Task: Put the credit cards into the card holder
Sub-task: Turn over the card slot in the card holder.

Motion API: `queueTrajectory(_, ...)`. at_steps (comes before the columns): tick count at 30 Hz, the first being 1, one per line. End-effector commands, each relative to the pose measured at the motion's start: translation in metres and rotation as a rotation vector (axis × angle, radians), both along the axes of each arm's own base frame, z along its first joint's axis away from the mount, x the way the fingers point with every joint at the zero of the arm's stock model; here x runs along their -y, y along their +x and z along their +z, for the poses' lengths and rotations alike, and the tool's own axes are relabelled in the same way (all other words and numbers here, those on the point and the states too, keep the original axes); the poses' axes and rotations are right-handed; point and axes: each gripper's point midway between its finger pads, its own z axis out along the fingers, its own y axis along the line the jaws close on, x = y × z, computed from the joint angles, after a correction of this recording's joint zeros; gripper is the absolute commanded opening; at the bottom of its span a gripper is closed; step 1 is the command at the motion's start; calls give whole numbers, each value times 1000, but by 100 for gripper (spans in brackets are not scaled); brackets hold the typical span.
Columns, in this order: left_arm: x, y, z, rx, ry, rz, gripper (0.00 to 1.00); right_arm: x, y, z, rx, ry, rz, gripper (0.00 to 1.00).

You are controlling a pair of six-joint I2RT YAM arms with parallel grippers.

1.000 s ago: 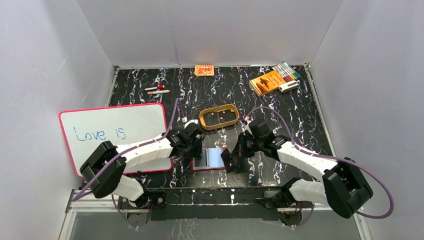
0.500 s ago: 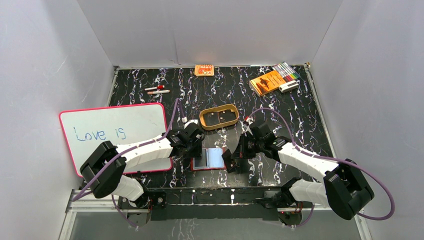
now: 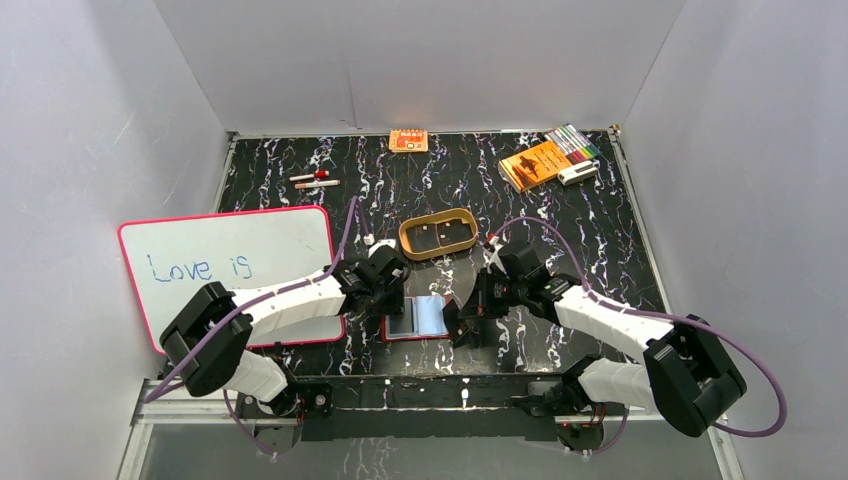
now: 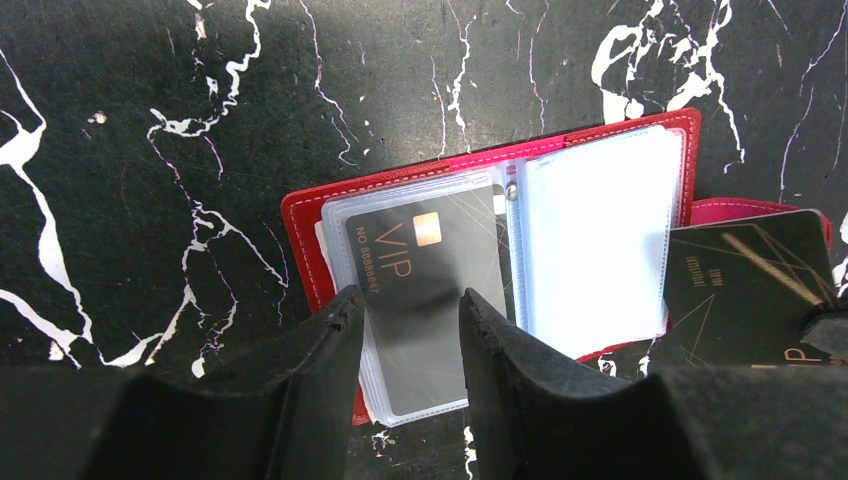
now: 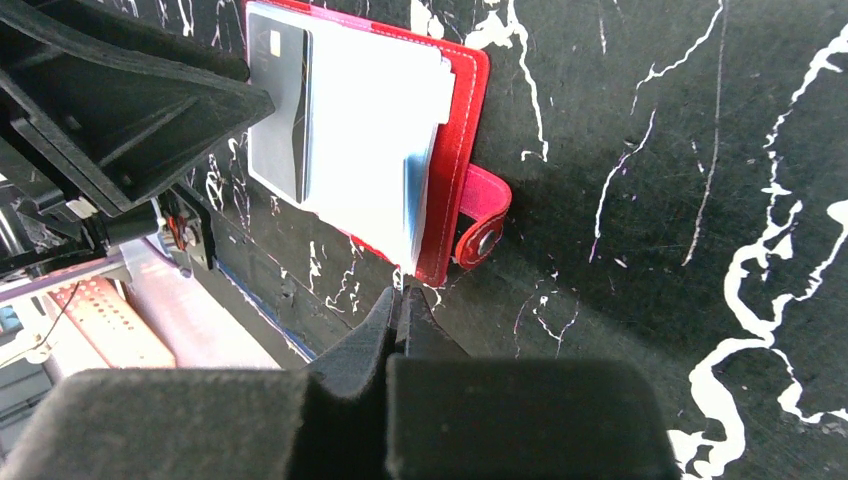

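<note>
The card holder is red, leather-like and faintly grained, with stitched edges; its sleeves are clear glossy plastic. The loose dark card looks smooth, perhaps satin, with metallic gold print. The table is smooth and marble-patterned. The left gripper is matt black plastic.

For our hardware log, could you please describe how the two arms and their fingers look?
The left arm and right arm have white shells, black joints and a purple cable looping along each. Their fingers are matte black, blocky and tapered.
</note>
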Motion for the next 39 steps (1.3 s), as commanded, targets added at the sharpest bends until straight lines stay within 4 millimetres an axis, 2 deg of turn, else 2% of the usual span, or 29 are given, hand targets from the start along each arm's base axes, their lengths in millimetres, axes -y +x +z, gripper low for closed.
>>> queueTrajectory(1,-9,-10,-12,-36,33,4,38,-11,-2,4,1,56,31,0)
queueTrajectory(6,-9,-10,-12,-37,32,3,38,-11,-3,2,-4,66,25,0)
queueTrajectory(13,-7,-10,-7,-30,16,0,39,-25,-2,21,40,174,66,0)
queueTrajectory(27,21,0,55,64,-171,-32,61,-39,-1,24,51,187,115,0)
queueTrajectory(33,39,0,64,55,-244,-75,63,-46,0,27,62,188,132,0)
queueTrajectory(39,49,-1,65,36,-275,-98,64,-53,0,32,75,194,154,0)
